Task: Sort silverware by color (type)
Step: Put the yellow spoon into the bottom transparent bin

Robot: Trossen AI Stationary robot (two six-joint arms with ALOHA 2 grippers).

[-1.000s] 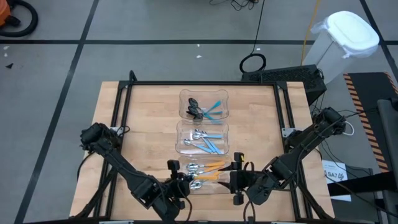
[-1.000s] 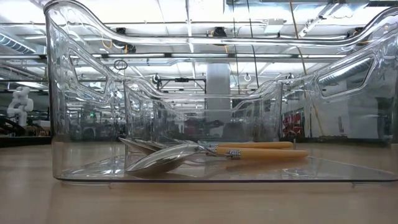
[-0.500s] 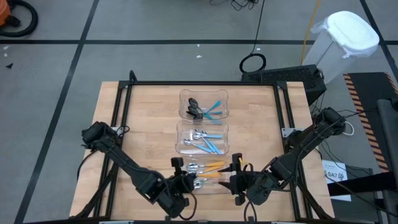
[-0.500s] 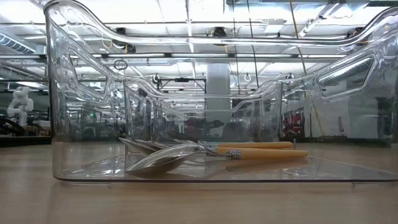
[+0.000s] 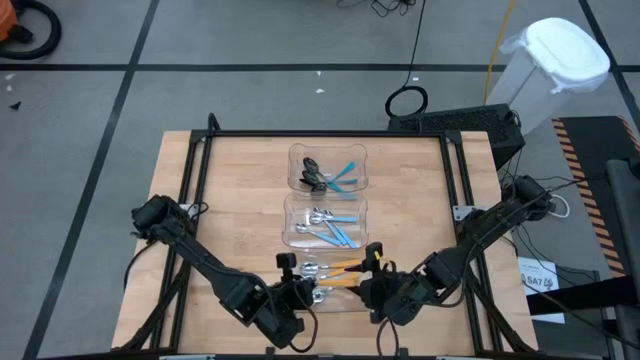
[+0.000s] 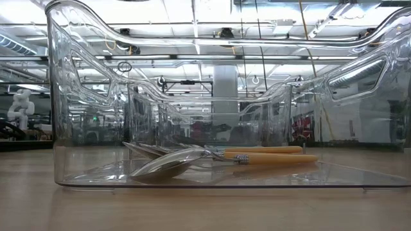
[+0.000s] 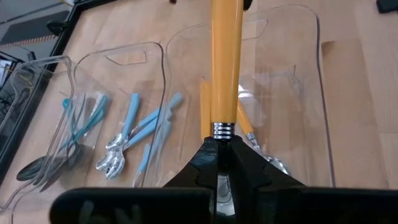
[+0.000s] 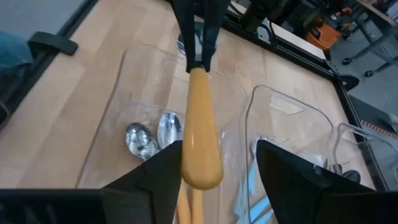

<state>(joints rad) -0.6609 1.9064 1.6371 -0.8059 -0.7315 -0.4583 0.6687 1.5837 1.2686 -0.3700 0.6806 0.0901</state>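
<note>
My left gripper (image 5: 305, 290) (image 7: 222, 146) is shut on an orange-handled spoon (image 5: 338, 283) over the near clear bin (image 5: 352, 300). My right gripper (image 5: 372, 272) (image 8: 221, 171) is open. Its fingers (image 8: 155, 180) stand on either side of the handle's free end (image 8: 200, 158), and I cannot tell if they touch it. Two more orange-handled spoons (image 6: 257, 155) lie flat on the near bin's floor. Silver spoons with light-blue handles (image 5: 330, 228) lie in the middle bin. Dark spoons with teal handles (image 5: 328, 175) lie in the far bin. My left gripper pinches the orange-handled spoon between its two fingers at the neck, just behind the metal ferrule (image 7: 224, 129). It comes from the table's left, with the fingers lying along the spoon. The spoon is lifted clear over the near bin, handle pointing toward my right gripper. The fingers hide part of the bowl.
The three clear bins stand in a column down the table's middle, from the far bin (image 5: 295, 152) to the near one. Bare wood (image 5: 230, 200) lies to the left and right of them. A black frame (image 5: 190, 170) runs around the tabletop.
My left gripper has moved slightly toward the table's right, over the near bin. My right gripper has moved toward the table's left and slightly toward the far edge, closing in on the spoon's handle end. The spoons on the bin floor have stayed still.
</note>
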